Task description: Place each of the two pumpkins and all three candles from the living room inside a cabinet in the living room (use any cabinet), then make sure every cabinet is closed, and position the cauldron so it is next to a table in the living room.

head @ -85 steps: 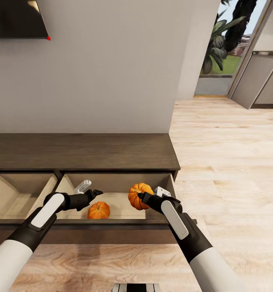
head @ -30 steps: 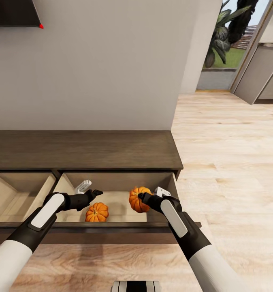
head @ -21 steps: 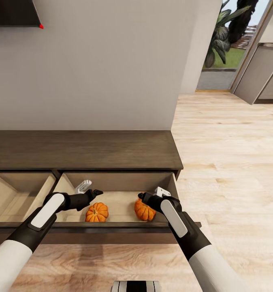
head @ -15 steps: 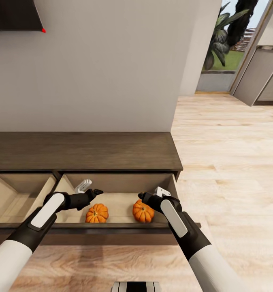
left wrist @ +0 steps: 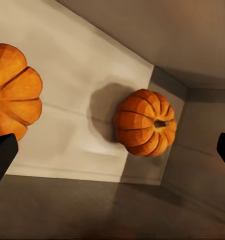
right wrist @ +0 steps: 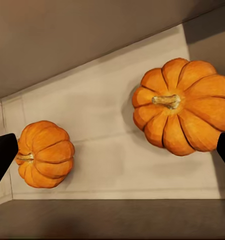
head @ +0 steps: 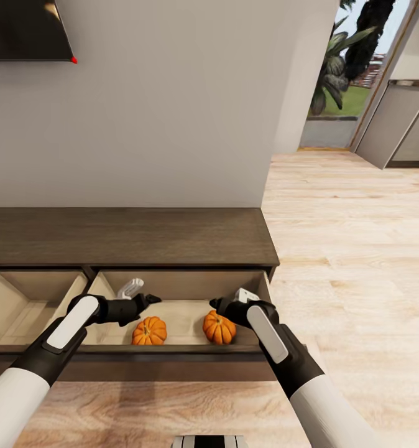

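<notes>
- Two pumpkins lie on the pale beige floor of the open right-hand drawer of the cabinet (head: 128, 236); all positions below are given relative to this drawer.
- Left pumpkin (head: 150, 331): rests near the drawer's front edge, towards its middle, apart from its neighbour.
- Right pumpkin (head: 219, 327): rests close to the drawer's right wall, stem upward, free of any grip.
- Right gripper (head: 217, 304): hovers just above the right pumpkin; in the right wrist view the two dark fingertips stand at opposite edges of the picture, so the jaws are spread wide and hold nothing.
- Left gripper (head: 152, 299): hangs over the drawer's left half, above and slightly left of the left pumpkin; the left wrist view likewise shows its fingertips far apart, jaws wide and empty.
- The small white piece seen at the drawer's back left is part of the left gripper.
- A second drawer (head: 23, 298), to the left, also stands open.
- Step in hand, as judged: the pumpkin placement appears complete, both being inside the cabinet.
- Next move, as judged: lift both arms clear of the drawer. The three candles remain to be fetched, both drawers remain to be pushed shut, and the cauldron remains to be set beside the desk.
</notes>
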